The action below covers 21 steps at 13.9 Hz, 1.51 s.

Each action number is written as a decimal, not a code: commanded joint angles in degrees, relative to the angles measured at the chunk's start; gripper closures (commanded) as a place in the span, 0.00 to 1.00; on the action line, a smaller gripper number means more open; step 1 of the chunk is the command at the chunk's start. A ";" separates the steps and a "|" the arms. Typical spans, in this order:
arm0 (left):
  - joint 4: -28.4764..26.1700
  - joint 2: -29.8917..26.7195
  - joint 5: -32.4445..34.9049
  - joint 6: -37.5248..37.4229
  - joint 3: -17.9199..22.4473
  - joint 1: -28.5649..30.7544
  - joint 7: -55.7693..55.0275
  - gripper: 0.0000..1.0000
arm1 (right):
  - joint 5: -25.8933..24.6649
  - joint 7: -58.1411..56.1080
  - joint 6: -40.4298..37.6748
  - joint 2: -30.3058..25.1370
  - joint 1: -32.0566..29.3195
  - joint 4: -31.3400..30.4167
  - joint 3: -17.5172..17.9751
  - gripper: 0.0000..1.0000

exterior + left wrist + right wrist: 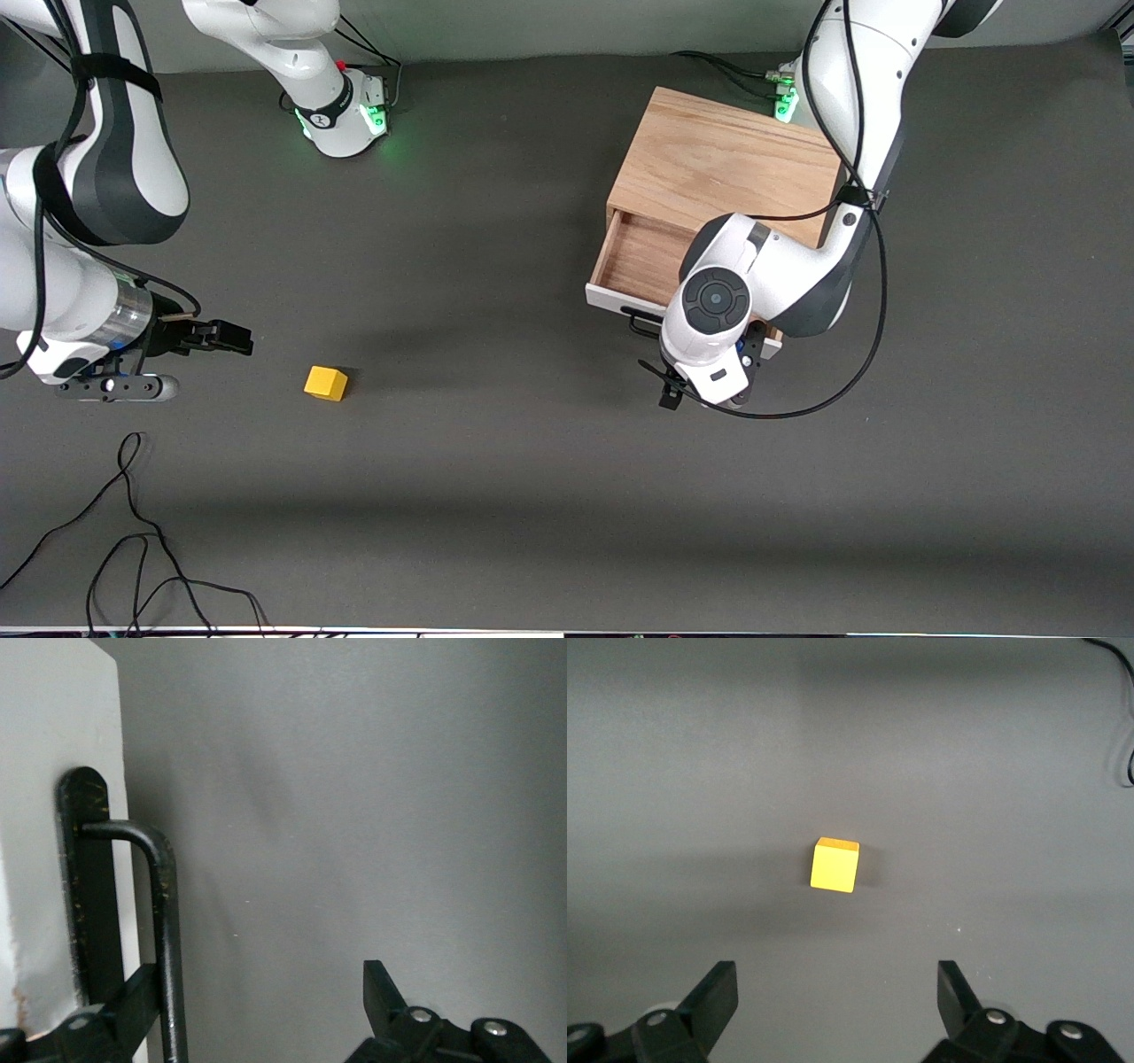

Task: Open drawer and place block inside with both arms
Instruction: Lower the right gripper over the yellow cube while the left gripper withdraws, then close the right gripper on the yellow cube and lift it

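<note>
1. We see the drawer partly pulled out of the oak cabinet, its wooden inside showing, at the left arm's end of the worktop.
2. The left end effector sits at the drawer's front. In the left wrist view its fingers stand wide – one finger touches or nearly touches the black bar handle, the other is well clear, so we judge nothing is clamped.
3. The block, a small yellow cube, lies on the worktop toward the right arm's end, well apart from the drawer.
4. The right end effector hangs high above the worktop, off to the side of the block, fingers spread wide and empty; the right wrist view shows the cube ahead of the open fingers, not yet between them.
5. In our judgement the opening step is mostly done and the pick-up is in hand.
6. Next, we think, the right end effector needs to move over the block, straddle it squarely and close – then carry it to the drawer.
</note>
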 commanded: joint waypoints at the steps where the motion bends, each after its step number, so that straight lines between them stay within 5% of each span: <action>1: 5.02 2.53 1.22 5.48 1.42 -0.26 -0.17 0.00 | 0.18 1.40 6.70 0.03 0.59 -5.17 -0.45 0.00; 8: 7.83 3.42 1.65 5.49 2.22 -0.26 0.01 0.00 | 0.35 1.49 18.23 7.23 0.59 -8.88 -0.45 0.00; 11: 13.09 2.01 6.73 1.55 3.09 0.17 2.01 0.00 | 0.35 1.58 25.25 8.82 0.59 -13.00 -0.45 0.00; 15: 16.36 -4.56 2.12 -14.17 2.48 6.84 22.54 0.00 | 0.35 1.58 29.93 10.14 0.67 -16.35 -0.45 0.00; 19: 15.30 -12.22 -1.24 -31.21 2.74 12.99 47.68 0.00 | 0.35 3.95 34.49 11.63 1.99 -18.81 -0.45 0.00; 21: 11.73 -16.42 -1.33 -33.54 2.75 16.33 55.95 0.00 | 0.35 4.13 36.26 12.95 1.99 -19.08 -0.45 0.00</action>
